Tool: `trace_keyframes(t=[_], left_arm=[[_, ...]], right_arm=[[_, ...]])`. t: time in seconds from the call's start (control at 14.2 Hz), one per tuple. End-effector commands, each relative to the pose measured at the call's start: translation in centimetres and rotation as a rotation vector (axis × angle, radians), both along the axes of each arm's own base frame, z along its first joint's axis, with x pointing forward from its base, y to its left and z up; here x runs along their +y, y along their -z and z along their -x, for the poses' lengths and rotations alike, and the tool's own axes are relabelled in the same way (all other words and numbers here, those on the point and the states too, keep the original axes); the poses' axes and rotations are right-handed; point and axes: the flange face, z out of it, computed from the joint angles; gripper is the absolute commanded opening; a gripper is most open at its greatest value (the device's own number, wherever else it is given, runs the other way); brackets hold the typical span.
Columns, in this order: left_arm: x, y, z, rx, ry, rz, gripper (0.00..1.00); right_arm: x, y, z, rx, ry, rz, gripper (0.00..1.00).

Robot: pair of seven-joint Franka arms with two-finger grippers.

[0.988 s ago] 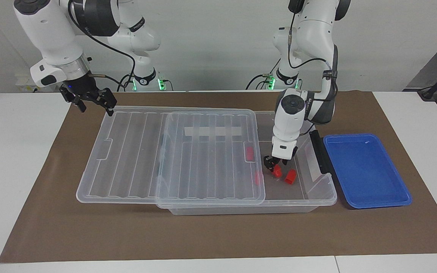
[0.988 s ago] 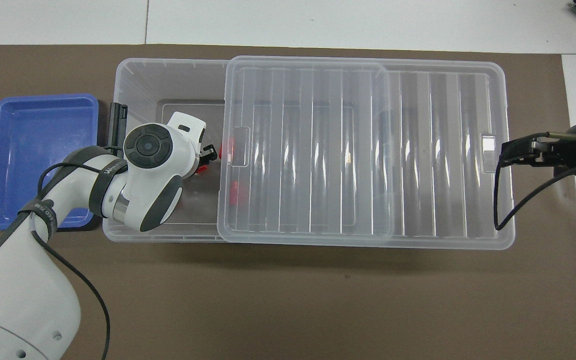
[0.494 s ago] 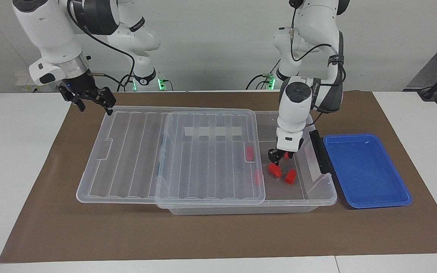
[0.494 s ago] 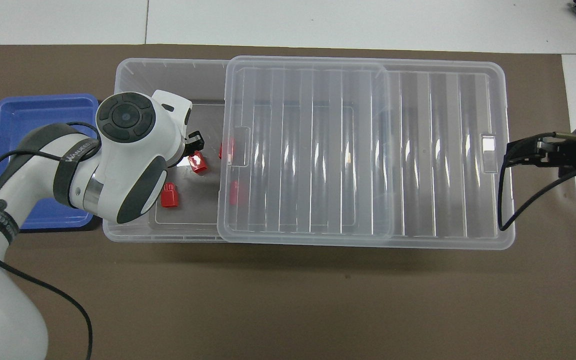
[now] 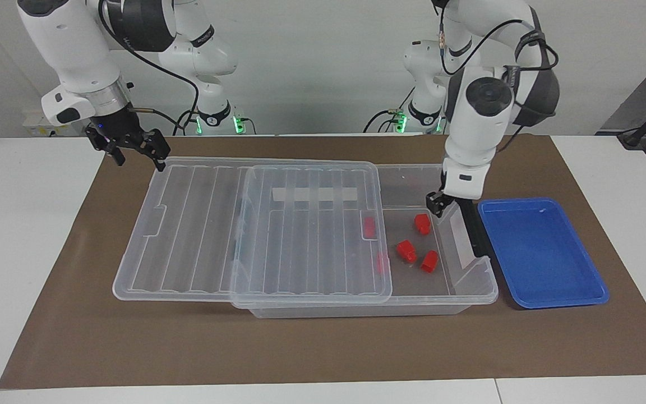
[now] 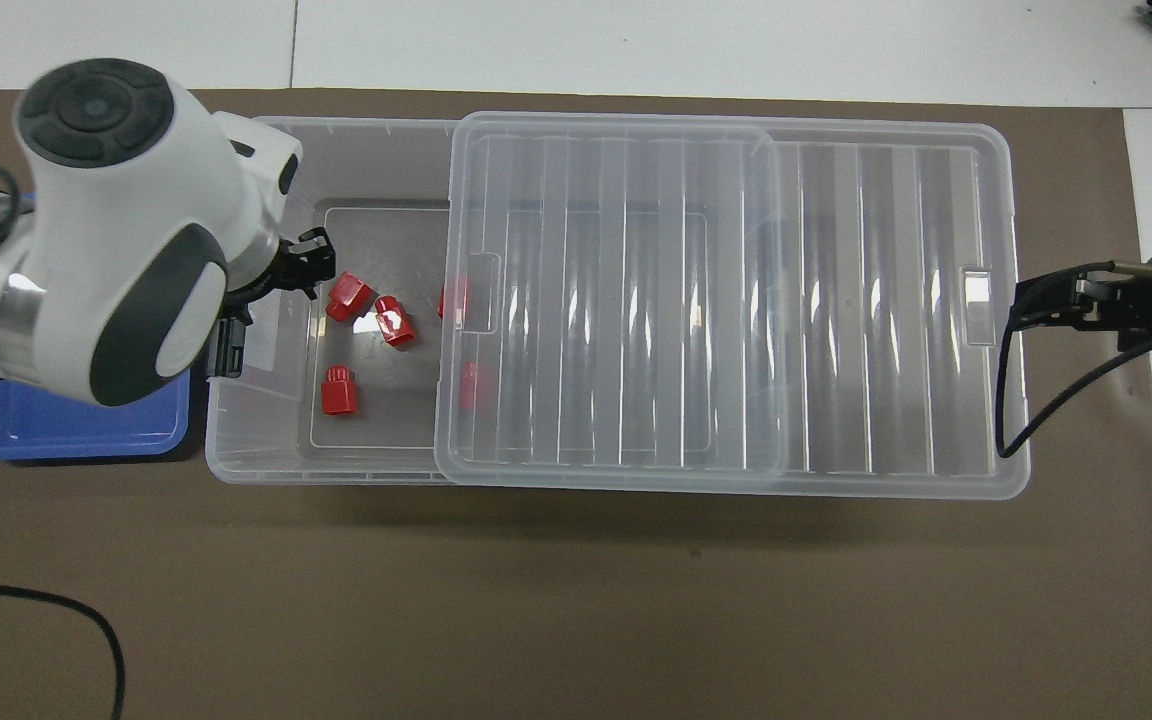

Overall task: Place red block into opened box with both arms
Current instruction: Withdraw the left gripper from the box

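The ribbed clear plastic lid (image 5: 253, 227) lies slid across the large clear plastic storage bin (image 5: 469, 289), covering two small red blocks. Three small bright red plastic blocks (image 5: 422, 223) sit on the uncovered floor (overhead shows them plainly). The left gripper (image 5: 437, 203) hangs empty over the bin's black-handled end beside the shallow blue tray (image 5: 541, 252); it is partly open. The right gripper (image 5: 134, 147) waits spread wide at the lid's far end.

Pretty bright, even light from above here, everything's sharp, just soft white glare streaks along the ribs of the clear lid (image 6: 626, 290) and a faint shadow on the brown mat (image 6: 576, 600) right beside it.
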Motion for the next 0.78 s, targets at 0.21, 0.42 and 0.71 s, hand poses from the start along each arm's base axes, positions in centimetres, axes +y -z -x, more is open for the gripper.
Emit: trace_keyframes(t=[0.21,0.42,0.71], left_arm=[[10.6,-8.4,3.3,0.055,0.209,0.037,0.67],[17.3,-8.1,3.2,0.072,0.341,0.057,0.68],[20.2,-7.4,3.8,0.099,0.4,0.071,1.0]], right_arm=[[-6.5,3.7,-1.1,-0.034,-0.02,0.009,0.7],[-8.0,6.1,-2.3,-0.053,-0.03,0.011,0.0],[-9.9,9.9,-4.3,-0.094,-0.008,0.012,0.0]])
